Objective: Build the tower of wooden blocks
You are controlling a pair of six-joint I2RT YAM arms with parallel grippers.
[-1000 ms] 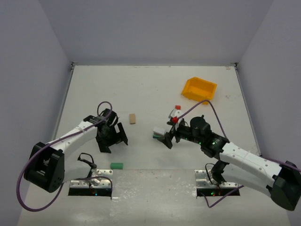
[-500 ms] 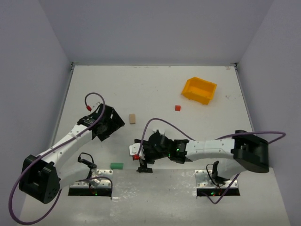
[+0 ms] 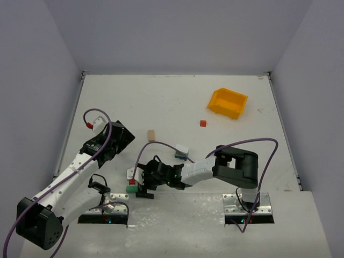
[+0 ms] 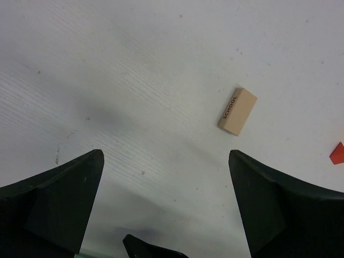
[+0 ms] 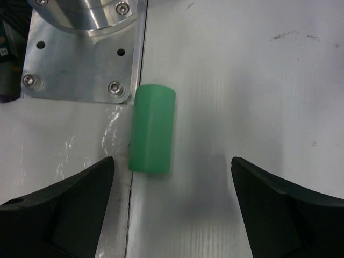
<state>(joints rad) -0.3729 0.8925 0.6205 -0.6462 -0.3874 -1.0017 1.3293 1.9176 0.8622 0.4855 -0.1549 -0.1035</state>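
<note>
A short stack (image 3: 181,152) of a pale block on green and blue ones stands mid-table. A loose green block (image 3: 131,189) lies by the left arm's base plate; in the right wrist view the green block (image 5: 152,129) lies just ahead of my open, empty right gripper (image 5: 172,161), which reaches far left in the top view (image 3: 143,187). A tan block (image 3: 151,135) printed SCHOOL (image 4: 237,110) and a red block (image 3: 202,123) (image 4: 337,153) lie loose. My left gripper (image 3: 119,138) (image 4: 165,156) is open and empty, above bare table short of the tan block.
A yellow bin (image 3: 228,103) stands at the back right. The left arm's metal base plate (image 5: 80,51) lies right beside the green block. White walls enclose the table on three sides.
The right arm left the stack and swept left to the green block near the left base. The left arm drew back and up to the left.
</note>
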